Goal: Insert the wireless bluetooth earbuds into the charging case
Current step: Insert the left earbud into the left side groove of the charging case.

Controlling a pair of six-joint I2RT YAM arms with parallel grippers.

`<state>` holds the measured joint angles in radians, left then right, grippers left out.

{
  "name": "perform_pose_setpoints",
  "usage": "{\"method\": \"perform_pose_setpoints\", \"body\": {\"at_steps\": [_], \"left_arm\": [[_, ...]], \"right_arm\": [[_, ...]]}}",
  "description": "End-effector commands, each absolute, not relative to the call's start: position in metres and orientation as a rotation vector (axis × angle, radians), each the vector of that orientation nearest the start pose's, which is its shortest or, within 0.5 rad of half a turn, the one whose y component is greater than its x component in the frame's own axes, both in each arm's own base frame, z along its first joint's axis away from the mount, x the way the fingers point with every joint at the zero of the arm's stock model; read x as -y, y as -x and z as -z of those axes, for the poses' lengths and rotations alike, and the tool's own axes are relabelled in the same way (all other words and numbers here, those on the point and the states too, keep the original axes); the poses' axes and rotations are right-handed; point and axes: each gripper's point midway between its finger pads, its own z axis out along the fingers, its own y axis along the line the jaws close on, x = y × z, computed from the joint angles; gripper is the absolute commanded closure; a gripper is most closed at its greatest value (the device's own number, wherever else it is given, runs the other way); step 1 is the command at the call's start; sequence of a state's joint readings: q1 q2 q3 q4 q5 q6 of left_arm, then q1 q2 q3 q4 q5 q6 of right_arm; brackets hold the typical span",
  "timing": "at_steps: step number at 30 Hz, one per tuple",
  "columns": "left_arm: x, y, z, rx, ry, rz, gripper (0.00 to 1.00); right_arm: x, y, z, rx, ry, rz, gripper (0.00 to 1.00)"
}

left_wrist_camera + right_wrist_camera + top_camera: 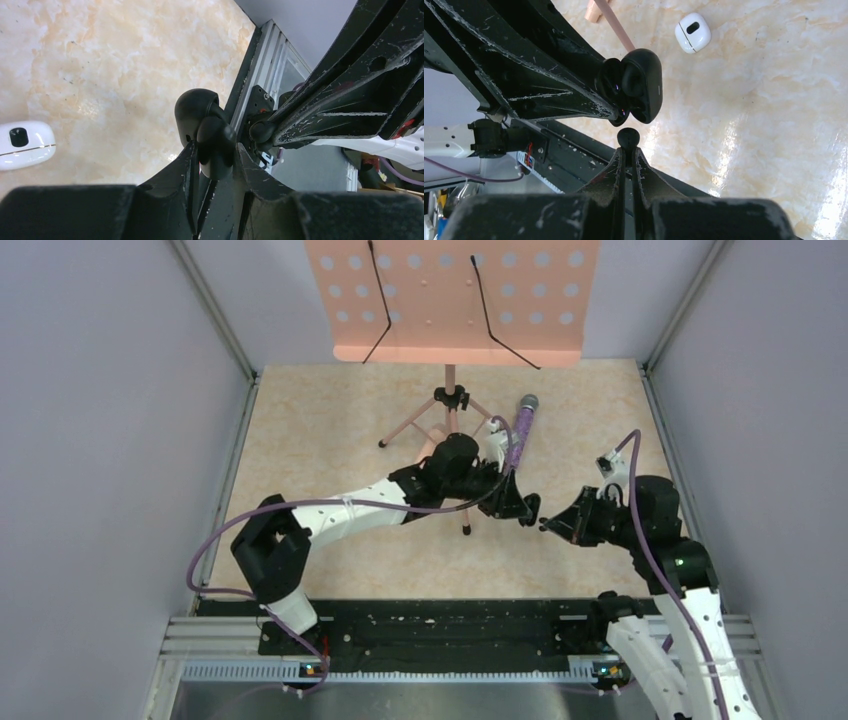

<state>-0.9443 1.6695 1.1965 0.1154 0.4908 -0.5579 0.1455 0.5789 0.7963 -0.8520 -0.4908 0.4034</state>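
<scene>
The charging case (647,80) hangs in the air over the middle of the marbled table (330,420). It is hinged open, and the left gripper (214,155) has its fingers clamped on the lower half. The opened halves show dark glossy hollows, but whether a bud already sits in either cannot be told. Just below the case's open mouth, a narrow gap apart, the right gripper (628,150) has its fingers pressed together on a small black earbud (628,136) at their very tips. The two grippers meet nose to nose with little room between them. A slim leg of the pink music stand (450,300) comes down to the table close beside the left gripper. A white pod (692,32) with a black oval spot lies on the bare surface well apart from the case, and there is open tabletop around it. The purple microphone (522,425) lies farther back by the stand's legs. Bare table stretches to the left. Grey side walls (100,440) close in both flanks, and the black mounting plate (430,625) bounds the near edge.
</scene>
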Motion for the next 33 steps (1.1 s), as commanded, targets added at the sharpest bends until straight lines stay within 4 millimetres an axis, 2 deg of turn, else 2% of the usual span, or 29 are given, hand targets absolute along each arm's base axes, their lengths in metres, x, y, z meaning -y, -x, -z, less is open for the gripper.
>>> {"method": "perform_pose_setpoints", "body": {"at_steps": [1, 5, 14, 33], "left_arm": [[0.457, -0.197, -0.225, -2.036, -0.810, 1.442, 1.00], [0.459, -0.190, -0.233, -2.049, -0.817, 1.497, 1.00], [0.465, -0.179, -0.246, -2.110, -0.756, 1.634, 1.00], [0.463, -0.184, -0.257, -2.114, -0.667, 1.621, 1.00]], "right_arm": [[-0.126, -0.173, -0.213, -2.195, 0.027, -0.864, 1.00], [-0.132, -0.179, -0.213, -2.166, 0.000, -0.907, 1.00], [-0.128, -0.186, -0.203, -2.163, -0.048, -0.847, 1.00], [-0.134, -0.187, -0.193, -2.188, -0.085, -0.845, 1.00]]}}
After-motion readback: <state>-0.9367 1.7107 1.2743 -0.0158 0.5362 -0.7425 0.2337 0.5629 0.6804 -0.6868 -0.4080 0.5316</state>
